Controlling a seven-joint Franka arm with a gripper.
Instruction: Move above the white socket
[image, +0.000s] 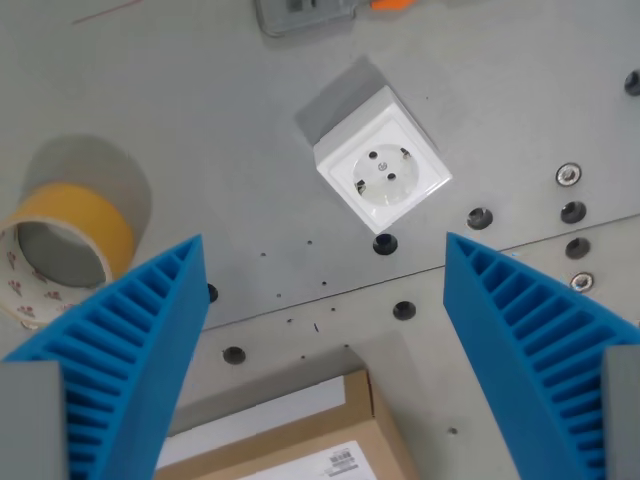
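Sitting on the grey table (180, 90) in the upper middle of the wrist view, the white socket (385, 170) is a small cube turned cornerwise to the camera, its round two-pin face looking up. Nothing covers it or leans on it. Just below its lower corner is a dark hole (384, 243) in the tabletop, and more such holes lie scattered below and to the wrist view's right, some fitted with shiny screws (568, 175). A thin seam (300, 300) in the surface runs across the picture between the socket and the camera. Toward the top edge, well apart from the socket, lies a grey device (305, 14) cut off by the frame, with an orange piece (392, 4) beside it. On the wrist view's left a roll of tape (62, 248) rests on the table, its outer band yellowish and its side patterned. At the bottom centre is a cardboard box (310, 435) with a white label (343, 462) and a pale sheet along its upper edge. The gripper (325, 270) has its two blue ribbed fingers (130, 360) spread wide, one at each lower side of the view, with nothing held between them; the socket shows in the gap between them, above the fingertips in the picture.
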